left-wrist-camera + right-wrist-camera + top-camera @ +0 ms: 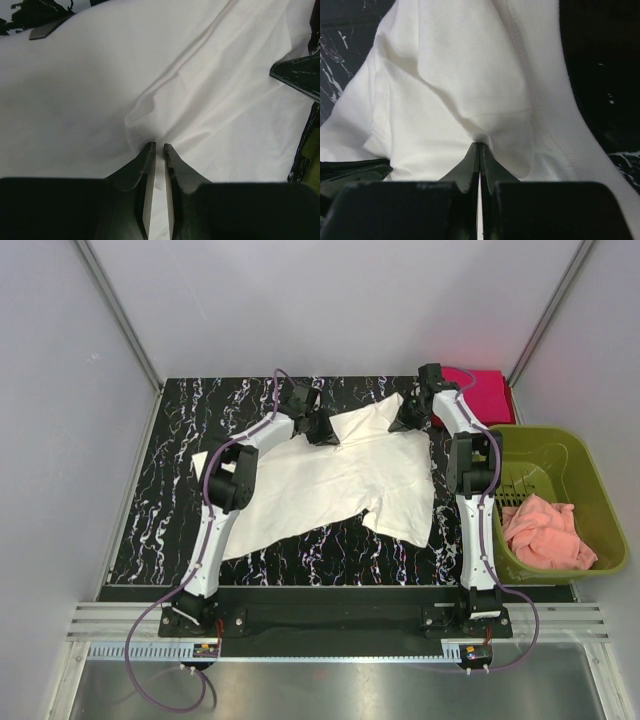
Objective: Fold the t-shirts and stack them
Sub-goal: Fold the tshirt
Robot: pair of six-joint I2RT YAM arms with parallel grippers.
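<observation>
The left pincer (159,146) and right pincer (480,145) each clenched the white tee (330,480); such thin pinches might slip under pull.

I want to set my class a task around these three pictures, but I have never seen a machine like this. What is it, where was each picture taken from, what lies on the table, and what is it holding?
This is a robot with two thin arms bolted at the near edge of a black marbled table. The wide picture looks down from above and behind the arms. The other two come from small cameras on the wrists, so each shows its own two fingers close up. A white t-shirt lies spread on the table. The left gripper and the right gripper each pinch it near its far edge, jaws closed on the cloth. A folded red t-shirt lies at the far right corner. At the right side stands a green basket with a pink cloth in it.
</observation>
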